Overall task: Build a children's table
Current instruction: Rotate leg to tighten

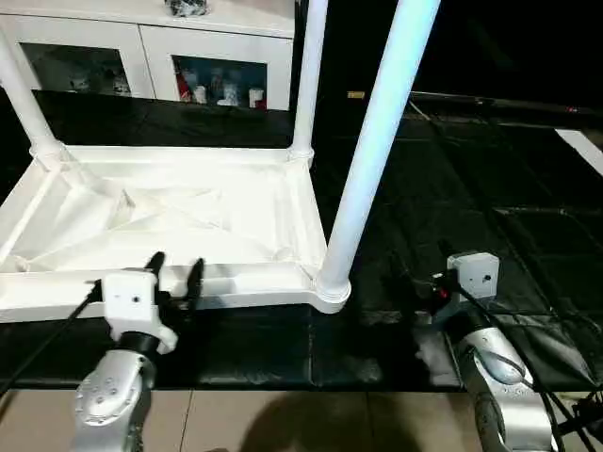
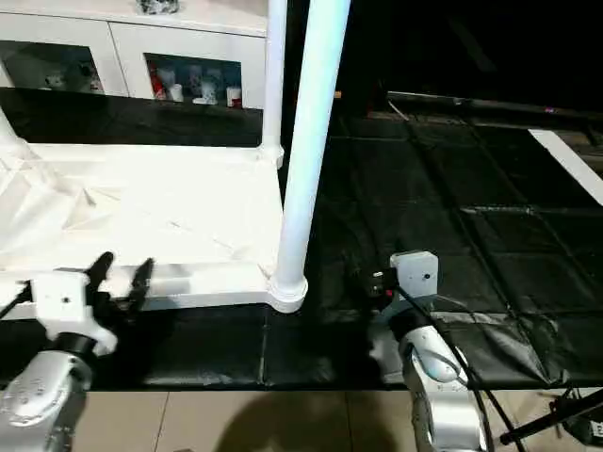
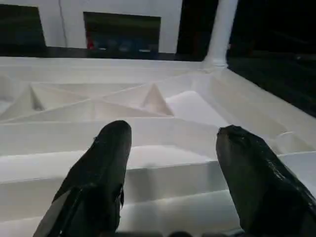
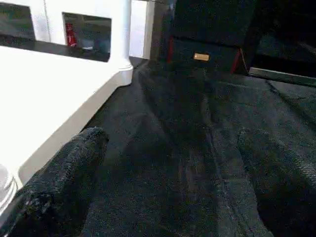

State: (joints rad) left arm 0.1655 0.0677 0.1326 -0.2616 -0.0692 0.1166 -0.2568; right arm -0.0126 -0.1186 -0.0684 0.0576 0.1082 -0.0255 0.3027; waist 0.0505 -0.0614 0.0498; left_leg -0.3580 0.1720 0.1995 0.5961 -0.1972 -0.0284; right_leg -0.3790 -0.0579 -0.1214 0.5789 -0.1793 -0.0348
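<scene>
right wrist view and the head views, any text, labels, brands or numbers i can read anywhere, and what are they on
No text can be read anywhere.
Small gold tag on the dark object behind the black mat: too blurred to read.
Items behind the white cabinet glass doors: too small to show any label.
Table top, legs and both wrist camera housings: no markings seen.

One upturned table top [image 1: 170,221]. Three legs standing in its corner sockets: near-right [image 1: 372,151], far-right [image 1: 309,80], far-left [image 1: 24,99]. Behind the top, one white cabinet [image 1: 151,42] with two glass doors.
</scene>
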